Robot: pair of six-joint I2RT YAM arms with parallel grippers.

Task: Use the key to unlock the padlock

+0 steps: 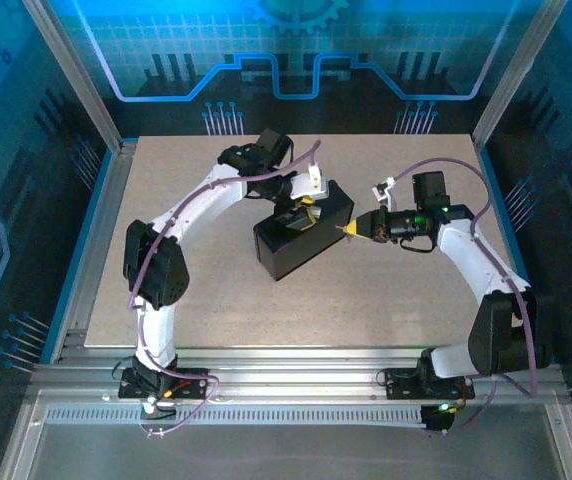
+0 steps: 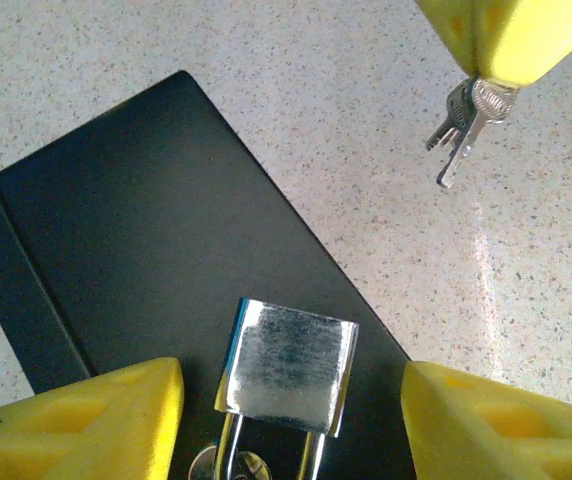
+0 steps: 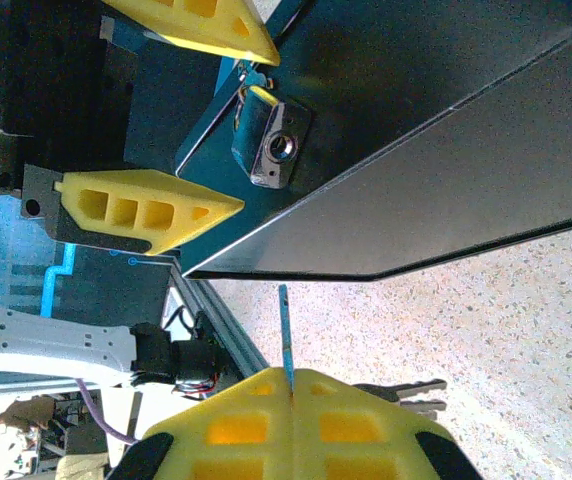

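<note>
The speckled surface (image 1: 206, 300) carries a black box (image 1: 286, 255) near its middle. A silver padlock (image 2: 286, 365) sits against the box, and the left fingers (image 2: 86, 420) stand open on either side of it, clear of it. The right fingers (image 3: 226, 420) are pinched tight on the key (image 3: 285, 330), which is held just off the box's right side.

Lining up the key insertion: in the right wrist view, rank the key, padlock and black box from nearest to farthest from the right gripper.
1. the key, pinched in the right gripper, blade pointing ahead.
2. the black box, its edge just beyond the key tip.
3. the padlock, farther, upper left, keyhole in view.
</note>
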